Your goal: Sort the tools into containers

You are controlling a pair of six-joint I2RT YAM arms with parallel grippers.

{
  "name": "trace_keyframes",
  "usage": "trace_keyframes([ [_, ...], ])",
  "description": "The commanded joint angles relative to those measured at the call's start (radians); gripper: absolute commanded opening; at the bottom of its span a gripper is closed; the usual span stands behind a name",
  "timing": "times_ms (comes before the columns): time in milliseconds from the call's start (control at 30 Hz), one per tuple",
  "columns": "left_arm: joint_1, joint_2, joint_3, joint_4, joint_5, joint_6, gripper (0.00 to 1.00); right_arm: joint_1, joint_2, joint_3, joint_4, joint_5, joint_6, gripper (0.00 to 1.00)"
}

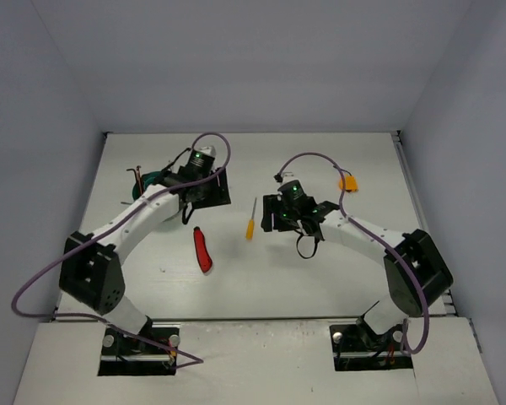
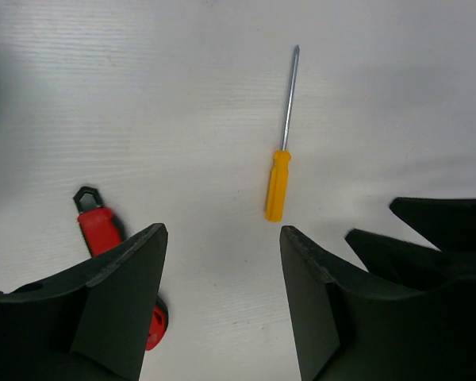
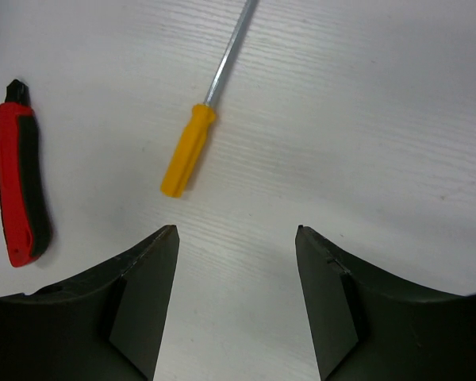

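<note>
Orange-handled screwdriver (image 3: 188,152), thin steel shaft, red/blk folding knife (image 3: 20,186)

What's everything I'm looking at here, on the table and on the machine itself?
screwdriver: one, orange handle, silver shaft, lying mid-table in front of the right gripper
knife: one, red and black, lying left of the screwdriver, nearer the arm bases
tub: one, teal, far left, mostly hidden by the left arm
thin rods: dark, at the tub's left edge, too small to count
table: one, white
cables: two, purple, one along each arm
small object: one, orange, on the table at the back right
arms: two, white and black
left gripper: black, open, empty
right gripper: black, open, empty
</note>
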Motion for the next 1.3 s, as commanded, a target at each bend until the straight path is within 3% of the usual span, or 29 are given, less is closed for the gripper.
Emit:
trace_keyframes([
  [0,0.002,-0.185,-0.015,-0.061,-0.02,0.074,0.56,0.039,0.1,0.095,0.031,0.054,0.057,0.57],
  [133,0.036,-0.346,-0.094,-0.064,-0.044,0.107,0.57,0.071,0.199,0.159,0.026,0.093,0.071,0.56],
  [200,0.055,-0.419,-0.125,-0.066,-0.062,0.116,0.66,0.086,0.243,0.182,0.02,0.111,0.086,0.55],
  [367,0.097,-0.554,-0.219,-0.073,-0.124,0.135,0.73,0.123,0.341,0.246,-0.009,0.159,0.098,0.53],
  [733,0.116,-0.626,-0.269,-0.101,-0.135,0.172,0.75,0.17,0.443,0.3,-0.128,0.271,0.115,0.48],
  [900,0.117,-0.586,-0.259,-0.098,-0.1,0.144,0.75,0.179,0.444,0.268,-0.154,0.283,0.106,0.3],
  [1033,0.116,-0.564,-0.248,-0.083,-0.07,0.107,0.75,0.179,0.437,0.256,-0.158,0.254,0.068,0.0],
  [1267,0.116,-0.594,-0.293,0.058,0.039,0.001,0.75,0.201,0.205,0.205,-0.108,0.222,-0.112,0.0],
])
